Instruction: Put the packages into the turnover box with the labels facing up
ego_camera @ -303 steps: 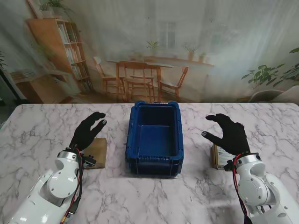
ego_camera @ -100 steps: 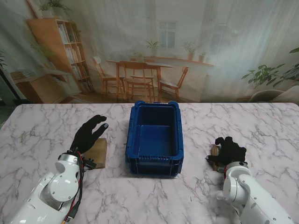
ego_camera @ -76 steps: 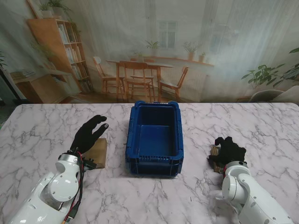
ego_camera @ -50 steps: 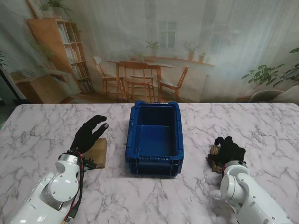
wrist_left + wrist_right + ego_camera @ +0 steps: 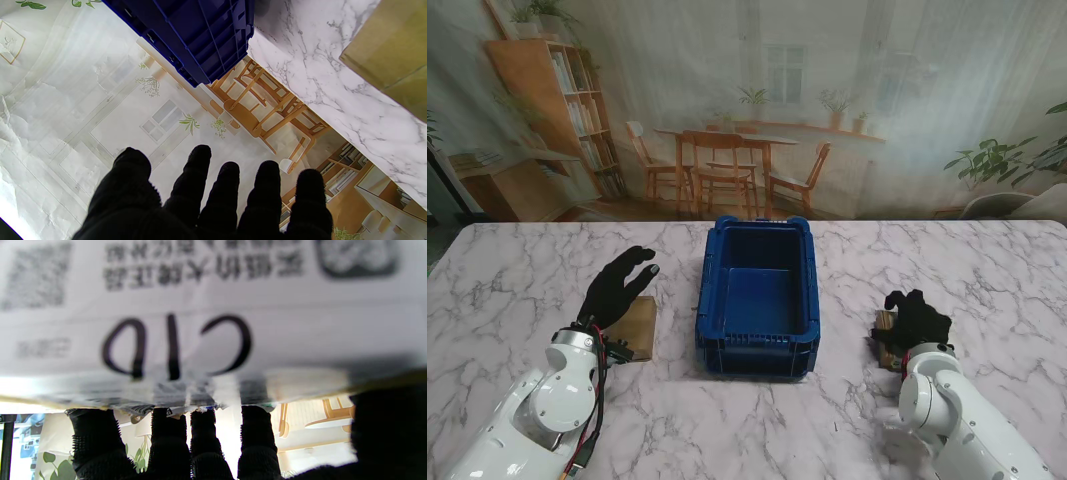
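Two hands, black-gloved, on white arms nearest me.

Left hand (image 5: 617, 288): raised over the bench (image 5: 517, 290), fingers (image 5: 196, 180) spread, all five apart, holding nothing. It hangs over the far edge of package one.

Right hand (image 5: 914, 320): palm down on package two, fingers (image 5: 166, 433) curled over its far edge, thumb at one side. In the right wrist view the fingertips press against the label's edge; whether the package is lifted off the bench I cannot tell.

Packages, two. Package one (image 5: 634, 327): flat brown carton, plain face up, lying on the bench left of the box and just beside it, not touching. Package two (image 5: 886, 338): brown carton right of the box, well apart from it, mostly hidden under the right hand. Its white label (image 5: 213, 306) faces the palm, with blurred print, one square code, a dark rounded logo and handwritten marks.

Box, one (image 5: 759, 345): blue, ribbed walls, open top, at the bench's middle between the two packages. Nothing lies inside.
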Motion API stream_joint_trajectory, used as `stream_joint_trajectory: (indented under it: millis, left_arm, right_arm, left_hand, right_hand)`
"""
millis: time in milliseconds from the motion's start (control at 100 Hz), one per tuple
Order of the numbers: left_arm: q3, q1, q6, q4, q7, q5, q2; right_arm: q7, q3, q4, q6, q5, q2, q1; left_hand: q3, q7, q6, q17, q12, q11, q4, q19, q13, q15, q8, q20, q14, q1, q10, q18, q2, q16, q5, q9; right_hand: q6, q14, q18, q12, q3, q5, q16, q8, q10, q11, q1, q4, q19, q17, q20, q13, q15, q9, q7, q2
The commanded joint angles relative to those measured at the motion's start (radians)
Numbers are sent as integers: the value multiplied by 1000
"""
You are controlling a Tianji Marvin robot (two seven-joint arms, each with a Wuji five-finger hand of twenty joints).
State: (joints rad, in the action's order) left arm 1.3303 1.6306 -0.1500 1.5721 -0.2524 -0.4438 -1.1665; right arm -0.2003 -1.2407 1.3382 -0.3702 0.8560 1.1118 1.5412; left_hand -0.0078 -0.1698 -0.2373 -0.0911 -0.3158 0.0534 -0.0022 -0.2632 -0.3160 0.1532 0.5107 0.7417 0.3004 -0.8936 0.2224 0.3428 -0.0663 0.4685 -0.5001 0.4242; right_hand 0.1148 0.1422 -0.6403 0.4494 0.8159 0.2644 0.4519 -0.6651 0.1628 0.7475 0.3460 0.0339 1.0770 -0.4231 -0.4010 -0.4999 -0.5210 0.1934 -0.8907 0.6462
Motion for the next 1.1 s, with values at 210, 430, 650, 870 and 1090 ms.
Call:
stream_joint_trajectory:
  millis: [210, 430, 650, 870, 1090]
  left_arm:
    - [-5, -1, 5, 0, 10, -1, -2]
    - [-6, -2, 8, 1, 12, 0, -2]
    - [-7, -2, 11, 1, 12, 1, -2]
    - [-9, -3, 14, 1, 15, 3, -2]
    - [-9, -4, 8, -1, 12, 6, -3]
  right_arm:
    - [28, -23, 59, 21, 32, -8, 17]
    - [88, -60, 151, 43, 76, -18, 27]
    - [168, -87, 278, 31, 90, -22, 13]
    - [261, -72, 376, 5, 101, -28, -42]
    - [306, -9, 407, -40, 50, -25, -119]
  left_hand:
    - [-25, 9, 9, -3, -9, 6, -13, 21, -16, 20, -2, 23, -10, -20, -7, 1, -50, 8, 7, -7]
    - [-25, 8, 10, -4, -9, 6, -13, 21, -16, 20, -2, 23, -10, -20, -7, -1, -50, 8, 7, -7]
    - [-25, 8, 9, -4, -9, 6, -13, 21, -16, 20, -2, 23, -10, -20, -7, -1, -50, 8, 7, -7]
    - [-25, 8, 9, -4, -9, 6, -13, 20, -15, 20, -2, 23, -11, -20, -6, 0, -50, 8, 7, -9]
    - [-25, 8, 10, -4, -9, 6, -13, 20, -16, 21, -2, 23, -11, -20, -5, -1, -50, 9, 8, -8]
  right_hand:
    - [27, -20, 270, 2, 239, 25, 48, 19, 20, 30, 217, 5, 285, -118, -66, -98, -231, 0, -22, -50]
    - [23, -20, 285, 1, 234, 40, 50, 26, 20, 28, 208, 7, 301, -120, -69, -104, -238, 2, -14, -57]
    - [16, -16, 291, -3, 210, 59, 52, 35, 26, 19, 203, 9, 312, -129, -70, -118, -242, 19, 0, -68]
    - [11, -15, 294, -6, 194, 60, 51, 41, 30, 15, 207, 7, 314, -124, -69, -120, -240, 24, 10, -78]
    - [6, -11, 270, -5, 177, 62, 47, 45, 31, 12, 211, 5, 303, -121, -64, -119, -232, 31, 18, -92]
